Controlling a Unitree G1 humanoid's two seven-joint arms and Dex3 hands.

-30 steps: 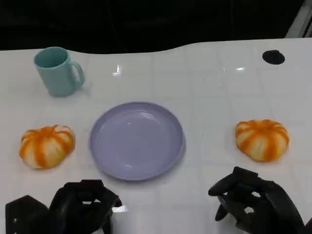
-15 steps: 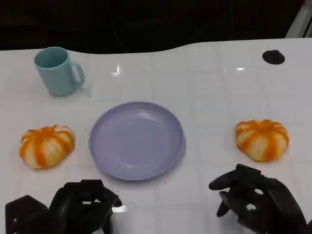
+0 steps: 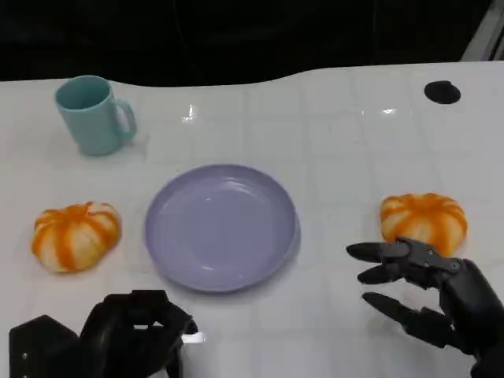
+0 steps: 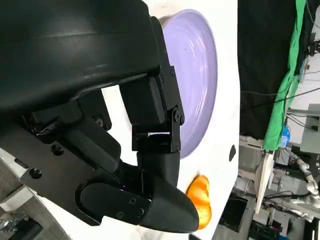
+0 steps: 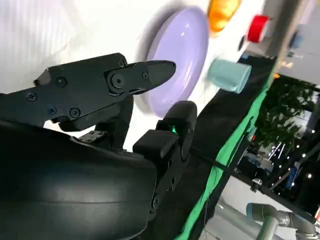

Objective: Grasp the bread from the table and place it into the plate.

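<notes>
So far nothing is placed: the lavender plate [image 3: 220, 227] in the middle of the white table [image 3: 339, 134] holds no bread. Two orange-striped, pumpkin-shaped bread rolls lie on the table, one on each side of the plate. The left bread roll [image 3: 75, 235] sits apart from the plate rim, and the right bread roll [image 3: 424, 224] sits well apart from it on the other side.

The right hand [image 3: 429, 293] has its fingers spread wide and holds nothing. In the head view its upper fingers reach just in front of the right bread roll, and I cannot tell if they touch it. The right wrist view shows the fingers [image 5: 140, 75] stretched out straight, with the plate beyond them.

The left hand [image 3: 130, 335] rests low at the near edge of the table, below the plate and just in front of the left bread roll. Its fingers look curled inward with nothing inside.

I judge that the task is only at the approach step. The grasp, the lift, the carry to the plate and the release are all not yet done. The right bread roll seems the likely target. A light blue mug [image 3: 93, 115] stands far back on the left, and a small black round mark [image 3: 442, 92] is at the far right.
</notes>
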